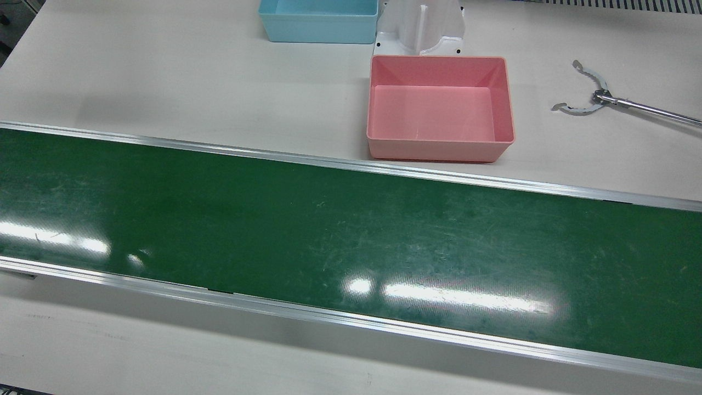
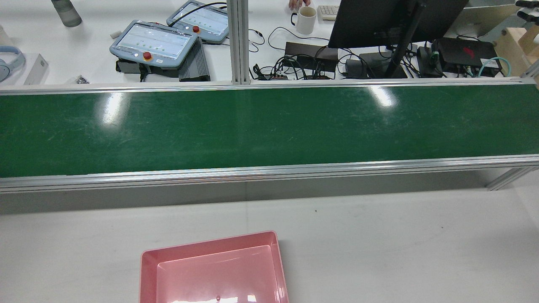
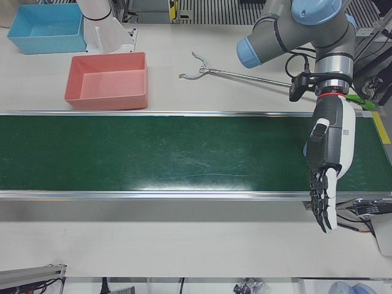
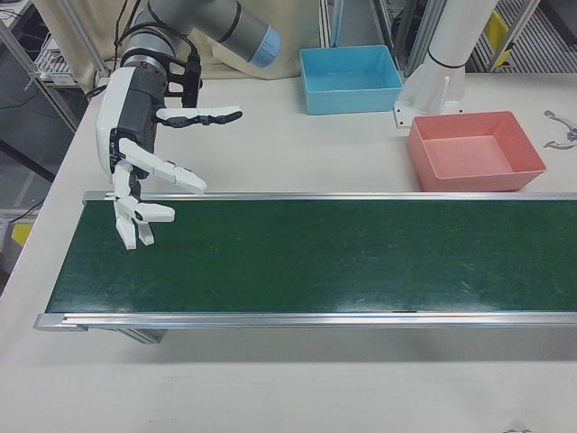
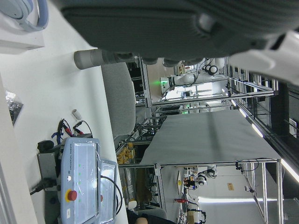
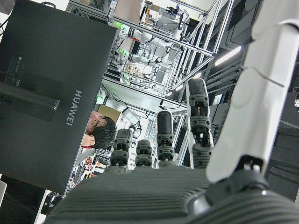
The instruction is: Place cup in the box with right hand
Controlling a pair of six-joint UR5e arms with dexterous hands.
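Note:
No cup shows on the green belt (image 1: 329, 230) or the table in any view. A pink box (image 1: 439, 151) stands open and hollow on the white table beside the belt; it also appears as the pink box (image 2: 210, 248), (image 3: 107, 101), (image 4: 478, 179). My right hand (image 4: 140, 171) hangs open above the far end of the belt, its fingers (image 6: 163, 140) spread and holding nothing. At the opposite end of the belt my left hand (image 3: 331, 153) is open, pointing down, nothing in it.
A blue box (image 1: 318, 27) sits behind the pink one, next to a white arm pedestal (image 1: 419, 27). A metal reacher tool (image 1: 595, 99) lies on the table. Beyond the belt are teach pendants (image 2: 153, 42), a monitor and a mug (image 2: 306, 19).

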